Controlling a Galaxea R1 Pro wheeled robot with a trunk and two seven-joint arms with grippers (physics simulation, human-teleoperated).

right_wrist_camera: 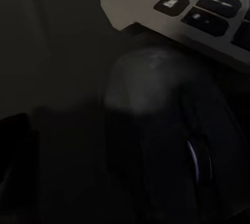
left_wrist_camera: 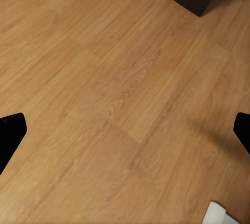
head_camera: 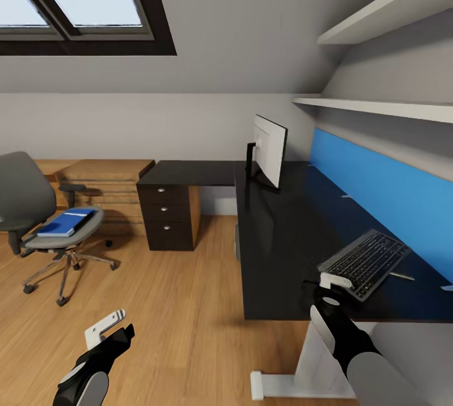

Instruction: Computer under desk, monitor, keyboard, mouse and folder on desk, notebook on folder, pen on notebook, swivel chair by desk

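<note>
My left gripper (head_camera: 113, 330) hung with its fingers apart over bare floor (left_wrist_camera: 120, 104) at eleven o'clock, and my right gripper (head_camera: 333, 284) sat low over the dark mouse (right_wrist_camera: 161, 146) just beside the keyboard (head_camera: 367, 262) on the desk (head_camera: 283, 236); I could not tell its jaw state. Farther off, the monitor (head_camera: 269, 150) stood at one o'clock, and the folder (head_camera: 65, 222) lay on the swivel chair (head_camera: 25, 198) at ten o'clock.

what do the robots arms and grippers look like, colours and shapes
Both arms are rounded light grey shells with black sections near the wrists. The left gripper has a white bracket-like piece with small holes beside two black fingers. The right gripper carries a similar white piece above a black wrist.
</note>
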